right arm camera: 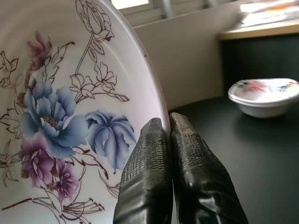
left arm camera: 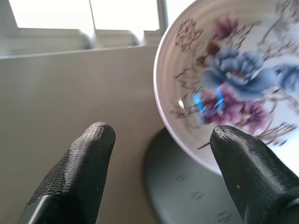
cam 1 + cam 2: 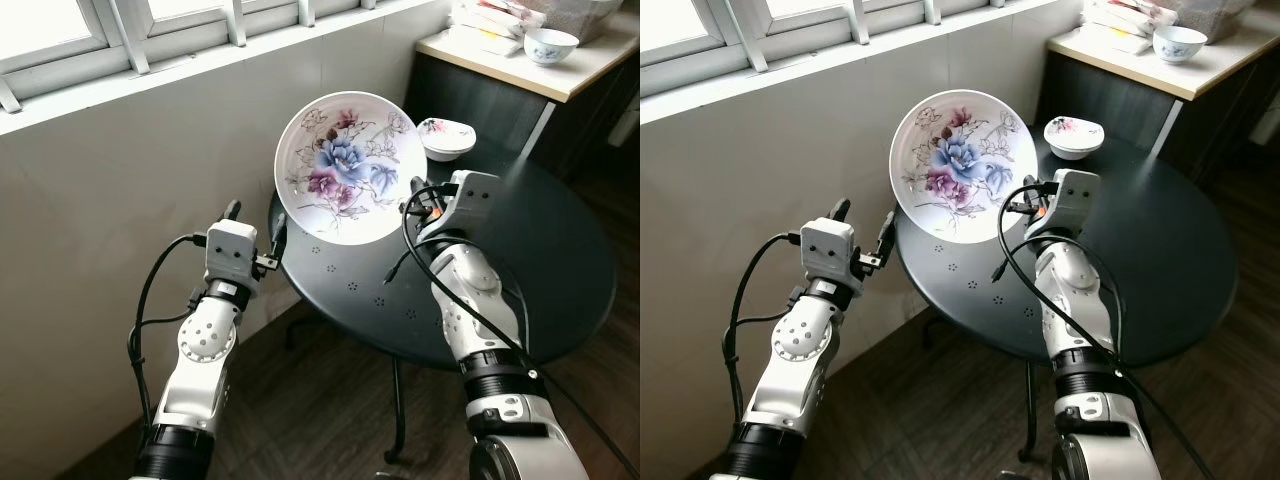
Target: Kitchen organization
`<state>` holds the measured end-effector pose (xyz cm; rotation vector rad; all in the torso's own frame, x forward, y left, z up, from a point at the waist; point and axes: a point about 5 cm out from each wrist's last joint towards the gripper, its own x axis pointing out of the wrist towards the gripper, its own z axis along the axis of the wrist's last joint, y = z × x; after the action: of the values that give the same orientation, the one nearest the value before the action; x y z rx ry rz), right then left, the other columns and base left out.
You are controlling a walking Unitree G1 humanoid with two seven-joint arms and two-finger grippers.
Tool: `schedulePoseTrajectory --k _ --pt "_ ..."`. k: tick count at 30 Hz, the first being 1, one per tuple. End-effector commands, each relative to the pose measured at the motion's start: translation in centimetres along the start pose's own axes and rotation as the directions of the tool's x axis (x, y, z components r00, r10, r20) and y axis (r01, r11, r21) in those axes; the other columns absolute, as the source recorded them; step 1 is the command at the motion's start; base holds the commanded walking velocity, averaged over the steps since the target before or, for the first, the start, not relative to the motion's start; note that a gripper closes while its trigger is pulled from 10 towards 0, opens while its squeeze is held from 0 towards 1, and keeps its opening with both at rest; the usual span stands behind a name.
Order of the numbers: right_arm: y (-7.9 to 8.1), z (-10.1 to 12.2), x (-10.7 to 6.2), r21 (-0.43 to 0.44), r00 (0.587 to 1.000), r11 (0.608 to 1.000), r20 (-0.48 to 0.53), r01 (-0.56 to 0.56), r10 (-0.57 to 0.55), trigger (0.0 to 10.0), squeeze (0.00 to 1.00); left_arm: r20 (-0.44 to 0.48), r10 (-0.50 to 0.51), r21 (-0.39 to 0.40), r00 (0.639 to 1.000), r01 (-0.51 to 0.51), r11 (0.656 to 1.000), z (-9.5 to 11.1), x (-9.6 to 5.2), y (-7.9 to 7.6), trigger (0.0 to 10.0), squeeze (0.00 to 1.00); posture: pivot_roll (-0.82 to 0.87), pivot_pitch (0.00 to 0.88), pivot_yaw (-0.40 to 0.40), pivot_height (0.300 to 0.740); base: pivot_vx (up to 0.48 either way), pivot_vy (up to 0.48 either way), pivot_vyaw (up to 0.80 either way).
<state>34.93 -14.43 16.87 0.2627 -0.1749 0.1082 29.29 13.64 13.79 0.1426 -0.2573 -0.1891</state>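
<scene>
A large white plate (image 3: 348, 165) painted with blue and purple flowers is held up on edge above the round black table (image 3: 560, 270), its face turned toward me. My right gripper (image 3: 413, 195) is shut on the plate's right rim (image 1: 161, 109). To the left of the plate, off the table's left edge, my left gripper (image 3: 254, 217) stands open with nothing between its fingers (image 2: 81, 163). A small floral bowl (image 3: 447, 137) rests on the far side of the table.
A pale wall and window sill (image 3: 200, 60) run behind the table. At the back right a counter (image 3: 560, 70) carries a white and blue bowl (image 3: 551, 45) and stacked items. Dark wooden floor (image 3: 330, 410) lies below.
</scene>
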Motion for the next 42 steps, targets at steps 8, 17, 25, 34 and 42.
schedulePoseTrajectory --k 8,17,25,34,42 --pt "1.9 1.0 -0.4 -0.026 0.995 0.996 0.055 -0.086 0.088 0.0 0.0 -0.024 0.008 0.0 1.0 -0.008 1.0 -0.3 -0.1 0.0 10.0 0.0 -0.03 0.0 -0.028 0.74 0.0 0.0 0.8" --pt "2.3 1.0 -0.7 -0.048 0.991 0.992 0.058 -0.114 0.117 0.0 0.0 -0.024 0.009 -0.001 1.0 -0.009 1.0 -0.3 -0.1 0.0 10.0 0.0 -0.03 0.0 -0.027 0.74 0.0 0.0 0.8" --pt "2.4 1.0 -0.8 -0.068 0.991 0.991 0.054 -0.118 0.122 0.0 0.0 -0.022 0.015 -0.007 1.0 -0.015 1.0 -0.3 0.0 0.0 10.0 0.0 -0.03 0.0 -0.03 0.74 0.0 0.0 0.8" --pt "2.6 1.1 -0.8 -0.094 0.99 0.988 0.061 -0.122 0.128 0.0 0.0 -0.028 0.01 -0.01 1.0 -0.01 1.0 -0.3 -0.1 0.0 10.0 0.0 -0.03 0.0 -0.03 0.74 0.0 0.187 0.8" --pt "2.6 1.1 -0.8 -0.104 0.99 0.987 0.063 -0.122 0.129 0.0 0.0 -0.023 0.009 -0.012 1.0 -0.009 1.0 -0.3 0.0 0.0 10.0 0.0 -0.03 0.0 -0.029 0.74 0.0 0.48 0.8"
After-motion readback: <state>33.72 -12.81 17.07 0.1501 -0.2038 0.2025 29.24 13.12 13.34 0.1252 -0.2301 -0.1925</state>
